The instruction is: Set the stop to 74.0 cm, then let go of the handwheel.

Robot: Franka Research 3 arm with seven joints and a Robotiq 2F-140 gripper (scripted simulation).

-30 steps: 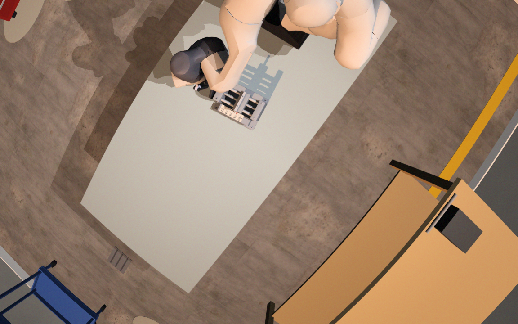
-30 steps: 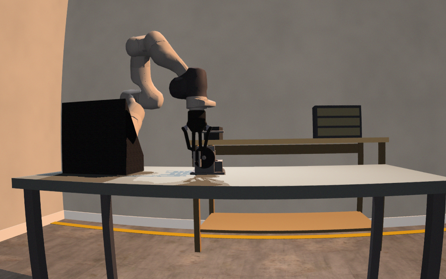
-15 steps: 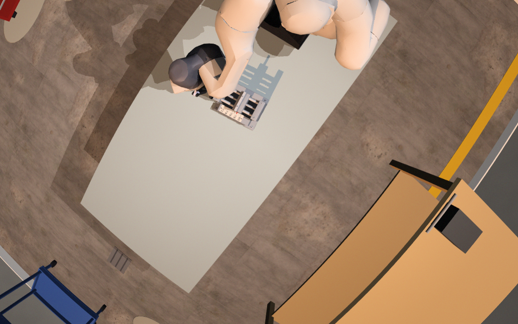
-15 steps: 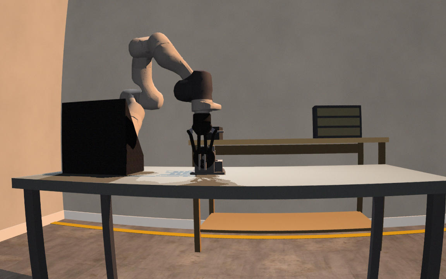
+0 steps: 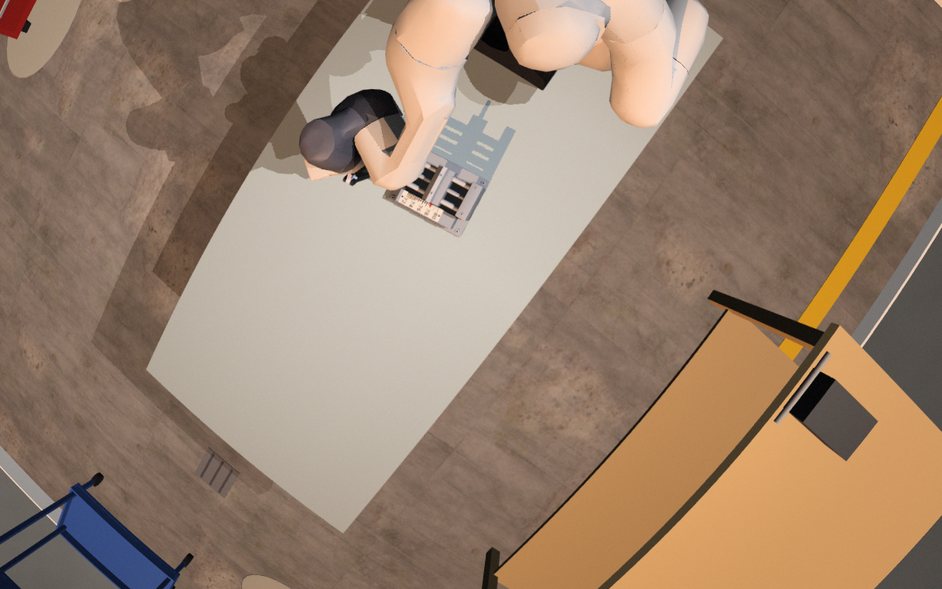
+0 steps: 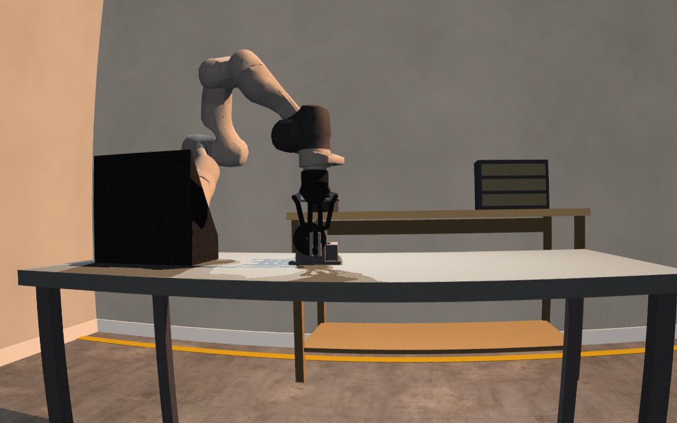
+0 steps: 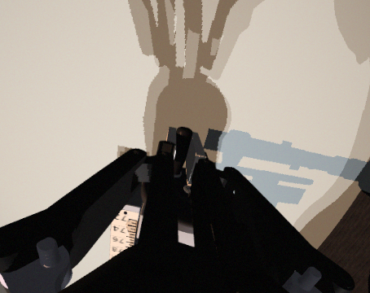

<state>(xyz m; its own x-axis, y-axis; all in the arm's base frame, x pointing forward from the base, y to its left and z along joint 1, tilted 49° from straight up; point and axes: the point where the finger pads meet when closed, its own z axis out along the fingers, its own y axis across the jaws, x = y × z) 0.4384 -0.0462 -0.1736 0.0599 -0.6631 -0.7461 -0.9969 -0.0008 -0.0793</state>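
The stop mechanism stands on the table, its grey base showing from above. Its grey sliding stop sits between the end plates. A small red pointer is at the white scale; the exact reading is too small to tell. The scale's 74 and 76 show in the wrist view, but not the pointer. The dark handwheel is partly behind the fingers. My gripper points down, shut on the wheel's black crank handle, which stands between the fingertips. The arm hides the wheel from above.
A black box stands on the table near the arm's base. A wooden workbench with a drawer unit stands beyond the table. A blue cart is on the floor.
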